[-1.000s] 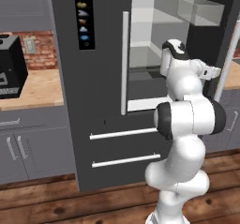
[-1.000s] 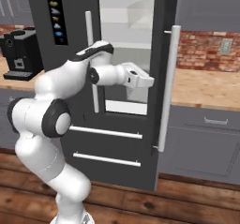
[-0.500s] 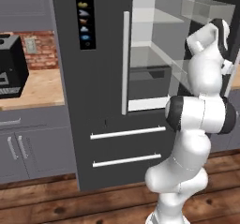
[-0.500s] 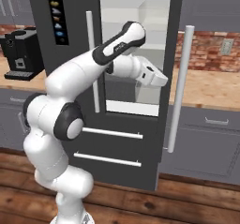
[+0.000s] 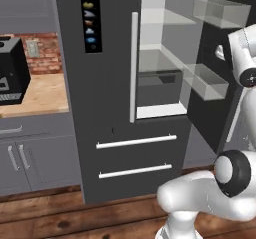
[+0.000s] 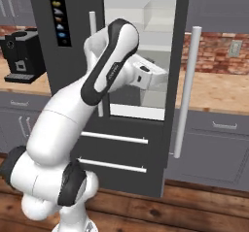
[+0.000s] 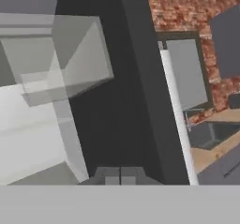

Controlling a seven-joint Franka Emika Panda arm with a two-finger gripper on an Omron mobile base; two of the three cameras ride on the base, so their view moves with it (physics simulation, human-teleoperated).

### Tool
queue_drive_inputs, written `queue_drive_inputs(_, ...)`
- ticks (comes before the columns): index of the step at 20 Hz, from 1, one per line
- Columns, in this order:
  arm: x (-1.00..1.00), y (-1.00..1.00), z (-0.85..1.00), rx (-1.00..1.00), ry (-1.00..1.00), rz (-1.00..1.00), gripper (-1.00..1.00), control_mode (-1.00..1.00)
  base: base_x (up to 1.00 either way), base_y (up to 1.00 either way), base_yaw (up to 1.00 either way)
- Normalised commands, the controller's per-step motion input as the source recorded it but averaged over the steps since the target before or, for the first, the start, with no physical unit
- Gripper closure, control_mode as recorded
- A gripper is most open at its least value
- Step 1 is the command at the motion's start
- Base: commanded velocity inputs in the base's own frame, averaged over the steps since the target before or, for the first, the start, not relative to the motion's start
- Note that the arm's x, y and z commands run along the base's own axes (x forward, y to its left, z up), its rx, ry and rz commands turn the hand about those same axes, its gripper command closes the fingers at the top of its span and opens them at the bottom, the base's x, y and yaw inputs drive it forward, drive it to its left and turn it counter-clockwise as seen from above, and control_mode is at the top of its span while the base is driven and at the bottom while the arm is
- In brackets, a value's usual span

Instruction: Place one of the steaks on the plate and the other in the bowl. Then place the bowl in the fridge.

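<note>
Dark grey fridge (image 5: 107,83), rt door open, clear shelves; hand (image 7: 120,175) pinched closed, empty.

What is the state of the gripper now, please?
Gripper: closed, holding nothing, beside the open fridge door.

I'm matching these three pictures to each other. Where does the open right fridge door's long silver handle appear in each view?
Left base view: the handle is partly hidden behind the arm, at the right edge, beside the open door.
Right base view: right of centre, upright, from upper middle down past the drawers.
Hand view: a pale bar slanting down right of centre.
Shared landmark: the clear door bins.
</note>
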Motion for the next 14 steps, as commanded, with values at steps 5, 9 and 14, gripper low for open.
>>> queue_drive_inputs(5,-0.29,1.00,1.00,-0.21,0.13,0.37,1.00,-1.00,0.00,0.00,0.00)
queue_drive_inputs(9,0.01,1.00,1.00,-0.13,0.19,0.37,1.00,-1.00,0.00,0.00,0.00)
queue_drive_inputs(14,0.23,1.00,0.92,0.02,0.11,0.23,1.00,-1.00,0.00,0.00,0.00)
